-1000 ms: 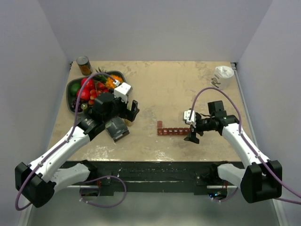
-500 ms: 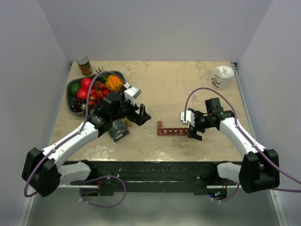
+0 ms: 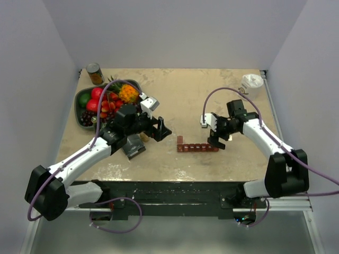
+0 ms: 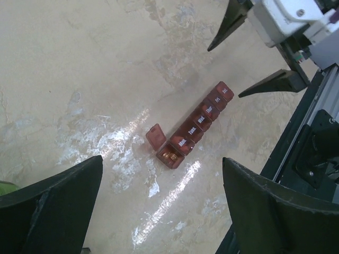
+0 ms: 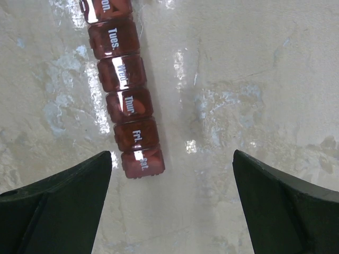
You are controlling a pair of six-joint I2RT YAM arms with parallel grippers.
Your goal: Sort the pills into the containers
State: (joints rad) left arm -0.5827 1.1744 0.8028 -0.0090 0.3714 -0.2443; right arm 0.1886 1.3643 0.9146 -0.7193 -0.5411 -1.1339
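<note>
The containers (image 3: 197, 147), a dark red translucent strip of joined compartments, are seen lying on the tabletop (image 3: 185, 100) a little toward 5 o'clock of its middle, the strip running from 9 to 3 o'clock in the top view; the end compartment at 9 o'clock is open, its lid (image 4: 155, 136) tipped up, and golden-amber pills (image 4: 169, 157) are seen inside it; the other lids are shut, and day labels from Mon. to Sat. can be read on them; whether pills lie under the shut lids cannot be told; the left jaws are spread wide with nothing held between them, and are poised above bare tabletop at about 10 o'clock of the strip, near it but apart; the right jaws are likewise spread wide and empty, and are positioned over the 3 o'clock end of the strip, the Sat. compartment being seen between them in the right wrist view, closer to one jaw than the other; a grey fruit bowl (image 3: 77, 99) holding red, orange and green fruit is set at 10 o'clock of the tabletop; a small can (image 3: 95, 73) stands just beyond it at 12 o'clock; a white cup (image 3: 252, 83) is placed in the 2 o'clock corner; a dark grey block (image 3: 132, 147) is partly covered by the left arm (image 3: 79, 159).
</note>
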